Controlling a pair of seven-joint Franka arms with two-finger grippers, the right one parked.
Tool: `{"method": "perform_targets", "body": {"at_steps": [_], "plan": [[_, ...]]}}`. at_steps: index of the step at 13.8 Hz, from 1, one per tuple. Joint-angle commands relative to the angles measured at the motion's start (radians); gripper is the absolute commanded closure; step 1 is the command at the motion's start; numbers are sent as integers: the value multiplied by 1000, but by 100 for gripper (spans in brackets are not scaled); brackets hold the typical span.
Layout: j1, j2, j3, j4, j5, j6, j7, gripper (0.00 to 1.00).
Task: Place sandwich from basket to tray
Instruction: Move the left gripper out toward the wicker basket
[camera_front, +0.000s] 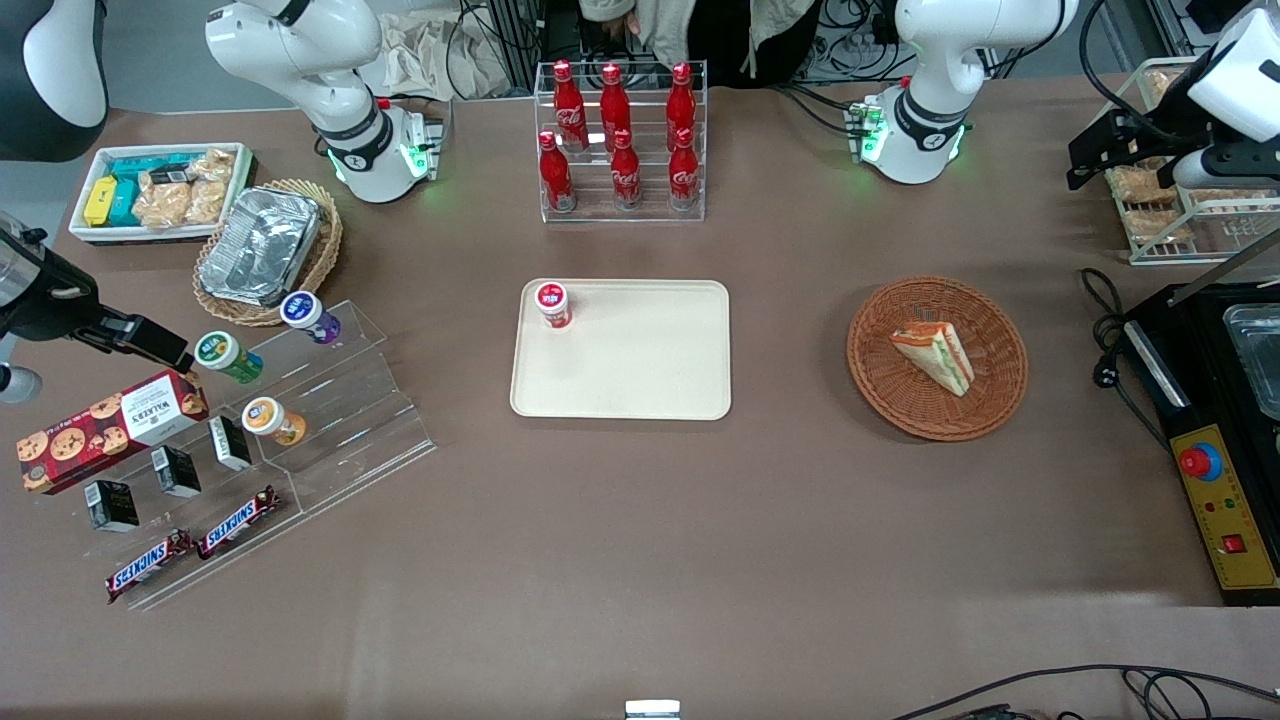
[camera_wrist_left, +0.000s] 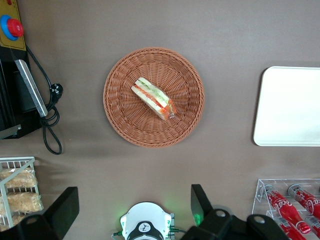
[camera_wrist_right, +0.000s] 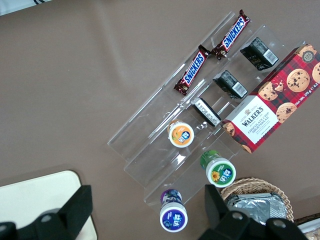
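The sandwich (camera_front: 935, 355), a pale wedge with red, orange and green filling, lies in the round reddish-brown wicker basket (camera_front: 890, 385). The cream tray (camera_front: 640, 365) lies at the table's middle, toward the parked arm's end from the basket. My left gripper (camera_front: 1085, 160) hangs high, farther from the front camera than the basket, beside a wire rack. It is open and empty. In the left wrist view the gripper (camera_wrist_left: 132, 207) has its black fingers (camera_wrist_left: 202, 205) wide apart, well away from the sandwich (camera_wrist_left: 154, 98), the basket (camera_wrist_left: 125, 122) and the tray (camera_wrist_left: 290, 107).
A small red-capped bottle (camera_front: 552, 303) stands on the tray's corner. A clear rack of cola bottles (camera_front: 620, 140) stands farther back. A wire rack of bagged pastries (camera_front: 1160, 215), a black appliance with a red button (camera_front: 1215, 460) and its cable (camera_front: 1105, 330) lie beside the basket.
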Motion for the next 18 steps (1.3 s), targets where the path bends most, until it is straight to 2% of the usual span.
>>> {"method": "perform_targets", "body": {"at_steps": [1,10,14,18], "plan": [[1,-7,-2,6,17,15,10,1],[-1,-50,-5,-67,22,29,24,1],[-1,-188,-4,-354,23,257,21,1],[2,-193,-2,-524,33,390,-4,1]]}}
